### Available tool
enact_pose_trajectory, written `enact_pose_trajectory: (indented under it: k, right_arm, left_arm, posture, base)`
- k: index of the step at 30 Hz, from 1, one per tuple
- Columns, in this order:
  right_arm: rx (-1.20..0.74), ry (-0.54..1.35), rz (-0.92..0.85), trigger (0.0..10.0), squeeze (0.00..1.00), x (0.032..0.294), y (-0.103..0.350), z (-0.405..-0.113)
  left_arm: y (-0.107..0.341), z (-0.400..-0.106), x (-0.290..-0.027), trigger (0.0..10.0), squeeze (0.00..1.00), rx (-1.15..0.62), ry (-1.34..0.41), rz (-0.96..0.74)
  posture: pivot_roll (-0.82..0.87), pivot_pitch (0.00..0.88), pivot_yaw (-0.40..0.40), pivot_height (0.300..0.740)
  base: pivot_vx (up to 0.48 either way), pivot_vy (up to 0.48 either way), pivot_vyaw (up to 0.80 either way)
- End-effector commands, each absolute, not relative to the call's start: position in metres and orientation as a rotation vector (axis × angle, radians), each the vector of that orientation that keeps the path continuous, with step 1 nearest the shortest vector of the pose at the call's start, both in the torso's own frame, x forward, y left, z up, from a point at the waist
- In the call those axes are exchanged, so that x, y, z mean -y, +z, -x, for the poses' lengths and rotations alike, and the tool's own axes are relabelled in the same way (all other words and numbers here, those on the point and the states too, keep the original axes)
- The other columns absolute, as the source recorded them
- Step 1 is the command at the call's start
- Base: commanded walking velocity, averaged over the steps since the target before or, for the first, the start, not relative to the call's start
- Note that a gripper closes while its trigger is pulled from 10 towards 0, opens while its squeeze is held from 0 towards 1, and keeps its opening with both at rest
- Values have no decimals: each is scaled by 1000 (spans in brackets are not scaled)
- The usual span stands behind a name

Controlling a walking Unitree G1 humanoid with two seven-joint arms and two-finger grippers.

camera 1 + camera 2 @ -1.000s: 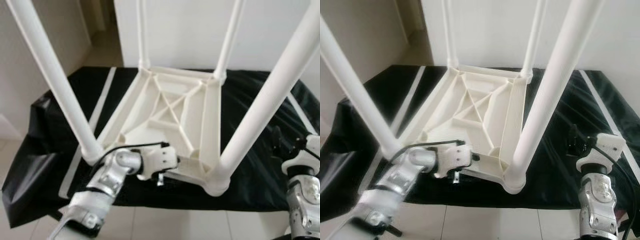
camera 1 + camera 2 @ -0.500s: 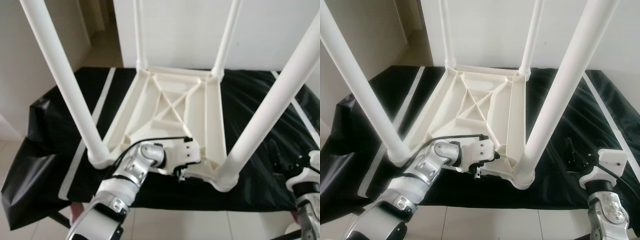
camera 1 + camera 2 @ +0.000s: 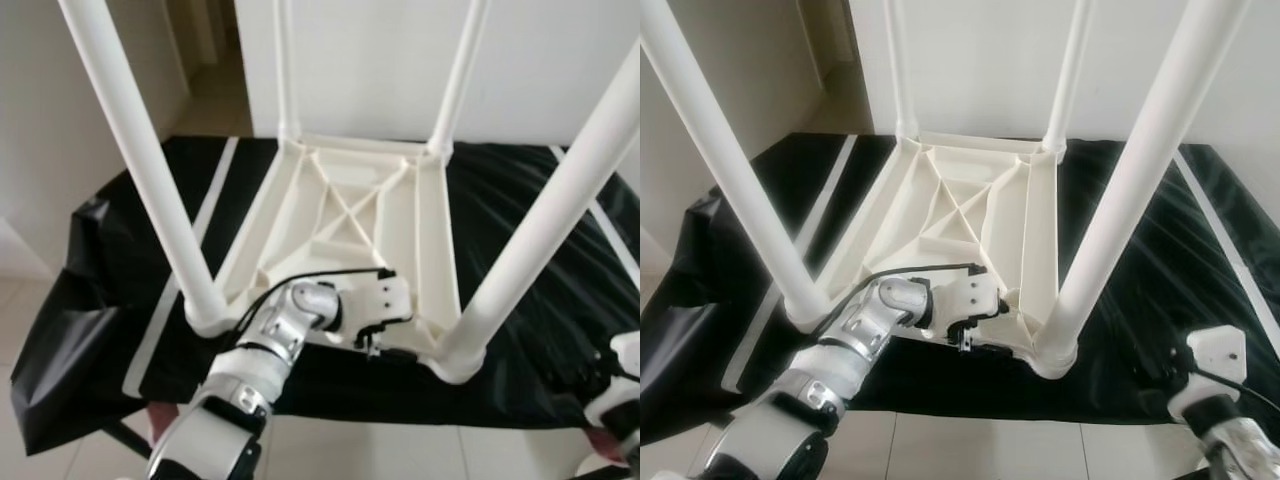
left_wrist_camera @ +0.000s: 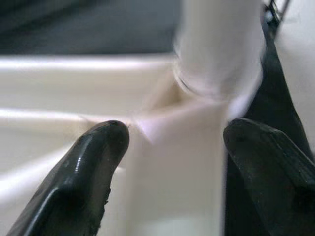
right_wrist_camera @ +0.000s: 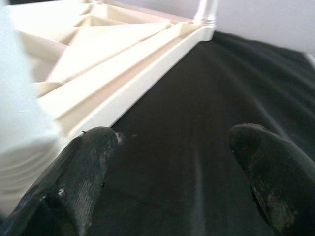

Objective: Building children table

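A white plastic children's table (image 3: 350, 215) lies upside down on a black sheet (image 3: 110, 250), with its legs pointing up. Its near-left leg (image 3: 150, 170) and near-right leg (image 3: 545, 235) rise close to me. My left gripper (image 4: 177, 137) is at the table's near rim, just left of the near-right leg's socket (image 3: 455, 355). It is open, and its fingers (image 4: 98, 147) straddle the white rim below that leg. My right gripper (image 5: 172, 142) is open above the black sheet, to the right of the table and apart from it; it appears low at the right (image 3: 1175, 365).
The black sheet covers a low surface and has white stripes (image 3: 190, 260) along its left and right sides. A white wall (image 3: 370, 60) stands behind the table and pale floor tiles (image 3: 400, 450) lie in front. A doorway opens at the far left.
My left gripper has slid right along the table's near rim toward the near-right leg. My right gripper has sunk lower in the picture. The camera has shifted slightly.
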State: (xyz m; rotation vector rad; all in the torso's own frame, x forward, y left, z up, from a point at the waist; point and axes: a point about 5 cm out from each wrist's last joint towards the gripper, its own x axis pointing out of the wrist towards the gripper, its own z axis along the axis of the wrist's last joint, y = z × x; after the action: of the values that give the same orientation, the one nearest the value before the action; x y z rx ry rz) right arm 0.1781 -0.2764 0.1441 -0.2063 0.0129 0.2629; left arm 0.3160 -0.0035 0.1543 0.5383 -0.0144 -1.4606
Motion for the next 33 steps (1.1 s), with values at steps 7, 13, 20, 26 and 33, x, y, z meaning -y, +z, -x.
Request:
enact_pose_trajectory:
  k: [7, 13, 20, 26, 33]
  right_arm:
    - [-145, 599, 170, 10000, 0, 250, 148, -163]
    - [-152, 675, 163, 10000, 0, 241, 150, -169]
    - [-100, 643, 231, 10000, 0, 233, 149, -196]
    - [-84, 623, 232, 10000, 0, 224, 144, -207]
    - [-80, 619, 203, 10000, 0, 218, 141, -209]
  left_arm:
    - [166, -330, -36, 10000, 0, 124, -1209, -473]
    - [164, -341, -47, 10000, 0, 98, -1110, -501]
    - [164, -361, -68, 10000, 0, 56, -903, -586]
    - [143, -363, -85, 10000, 0, -34, -860, -782]
    - [127, -373, -98, 10000, 0, -178, -715, -834]
  posture:
    - [-89, 0, 45, 740]
    - [-79, 0, 36, 740]
    - [-53, 0, 17, 740]
    - [-46, 0, 17, 740]
    - [-50, 0, 21, 740]
  base:
    - [0, 0, 0]
    - [0, 0, 0]
    - [0, 0, 0]
    - [0, 0, 0]
    - [0, 0, 0]
